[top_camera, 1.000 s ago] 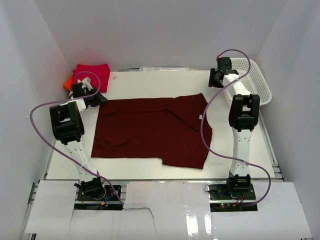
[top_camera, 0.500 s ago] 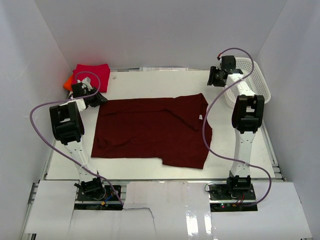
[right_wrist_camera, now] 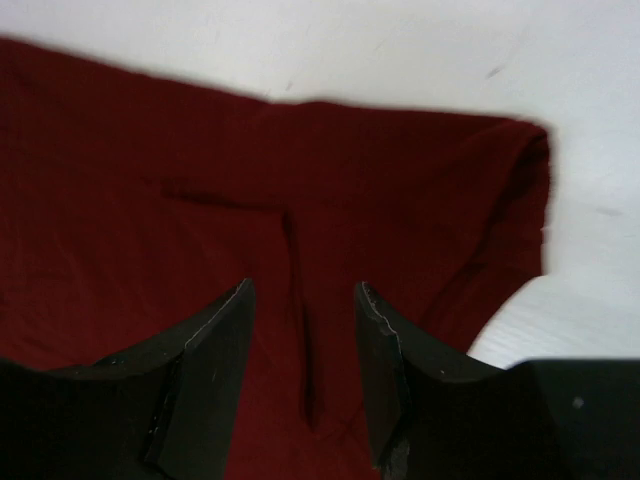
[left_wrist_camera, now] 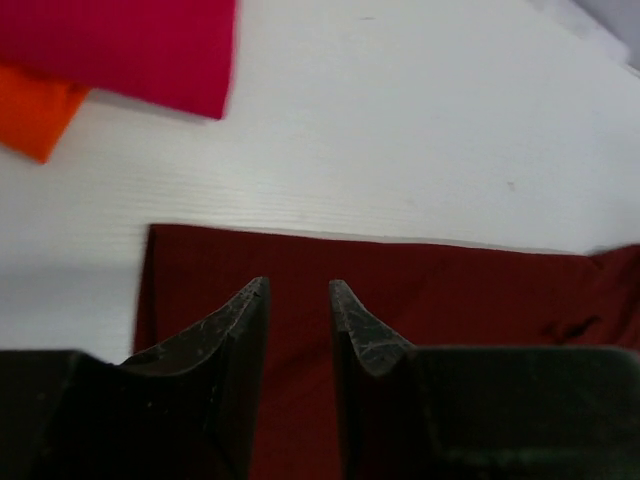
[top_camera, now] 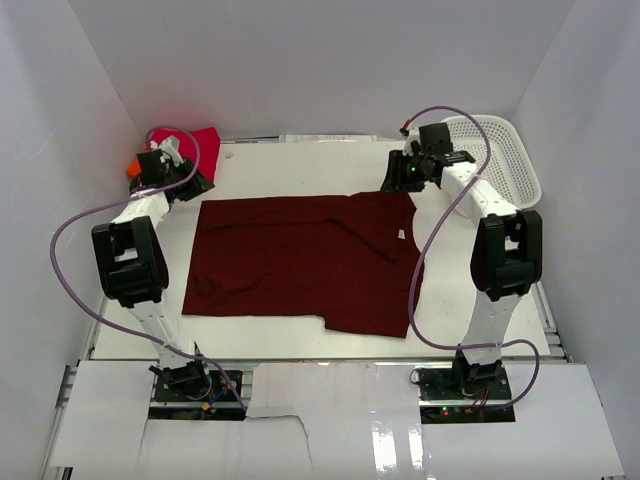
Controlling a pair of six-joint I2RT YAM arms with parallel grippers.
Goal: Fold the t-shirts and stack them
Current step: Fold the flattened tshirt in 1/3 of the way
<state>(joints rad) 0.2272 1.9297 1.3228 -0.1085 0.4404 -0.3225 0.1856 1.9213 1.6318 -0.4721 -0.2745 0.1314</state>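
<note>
Top external: maroon t-shirt [top_camera: 300, 260] lies unfolded on desk [top_camera: 300, 165]; crimson shirt [top_camera: 206, 140], orange shirt [top_camera: 132, 166] already piled; left claw [left_wrist_camera: 298, 285], right claw [right_wrist_camera: 303, 287] part-open, empty.

Three cloth t-shirts: one large dark maroon t-shirt [top_camera: 300, 262], one bright crimson-red t-shirt [top_camera: 207, 140], one orange t-shirt [left_wrist_camera: 30, 115]. One white plastic mesh basket [top_camera: 515, 160]. Two claws: left claw [left_wrist_camera: 298, 285], right claw [right_wrist_camera: 302, 285].

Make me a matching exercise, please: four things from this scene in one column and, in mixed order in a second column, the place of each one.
Things:
1. maroon t-shirt
2. crimson t-shirt
3. orange t-shirt
4. white basket

Places:
A. far right corner
B. spread flat in the middle of the table
C. far left corner, lying over another shirt
D. far left, partly covered

Pairs: 1-B, 2-C, 3-D, 4-A
</note>
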